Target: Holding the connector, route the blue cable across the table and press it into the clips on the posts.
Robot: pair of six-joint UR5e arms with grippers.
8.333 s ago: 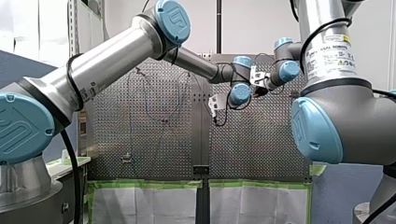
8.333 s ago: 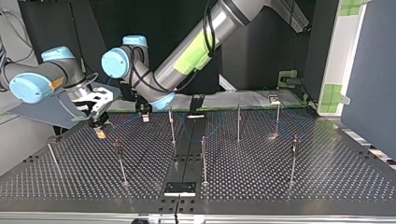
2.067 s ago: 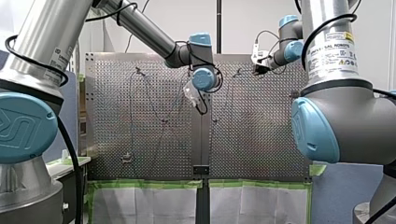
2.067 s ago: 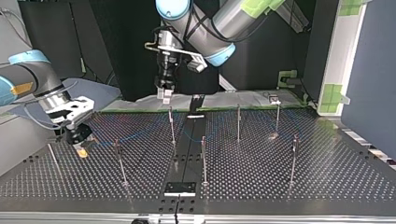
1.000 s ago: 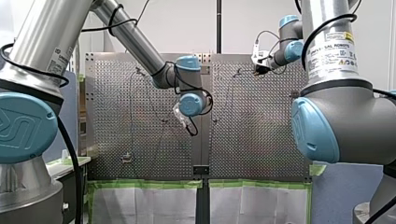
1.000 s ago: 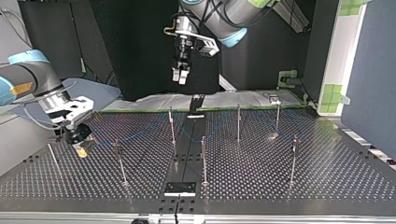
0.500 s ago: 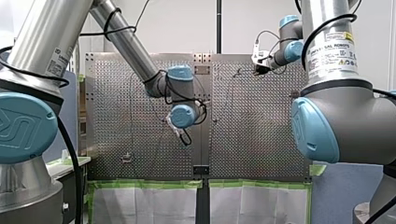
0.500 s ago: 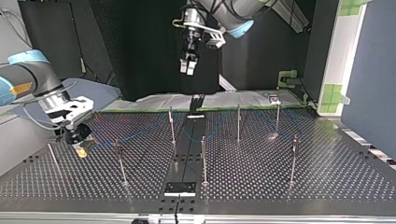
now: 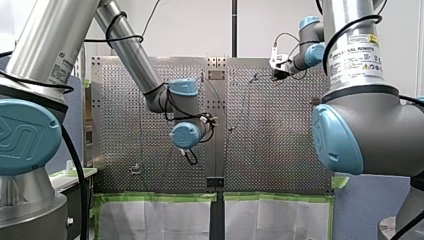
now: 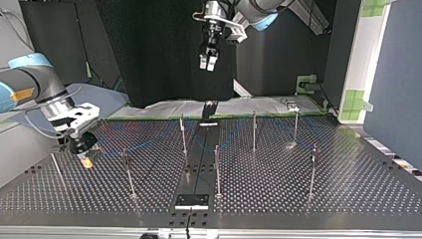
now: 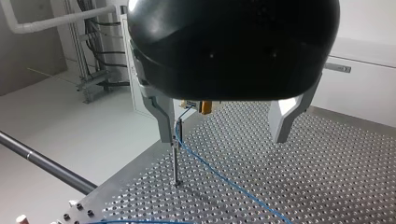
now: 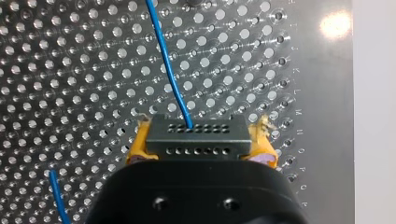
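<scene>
Connector (image 12: 196,139) between yellow pads (image 12: 137,149) of right tool (image 12: 200,142), plain only in wrist view

From the connector (image 12: 196,135), the cable (image 11: 224,179) meets the post (image 11: 175,163) and crosses the table (image 11: 336,158).

Front view: a camera behind and above, between my left arm (image 9: 125,45) and my right arm (image 9: 360,115), faces forward over the silver perforated metal table (image 9: 280,150) from far back. Top view: a raised camera across that table faces back; my left arm enters at 12 o'clock, my right arm at 9 o'clock. Left wrist view: from high above the table, looking down along my left gripper (image 11: 223,137). Right wrist view: very close over the holes, with a black rectangular connector (image 12: 187,140) in my right gripper (image 12: 201,145) at 6 o'clock. Both wrist views and the top view share the thin blue cable (image 11: 212,166).
</scene>
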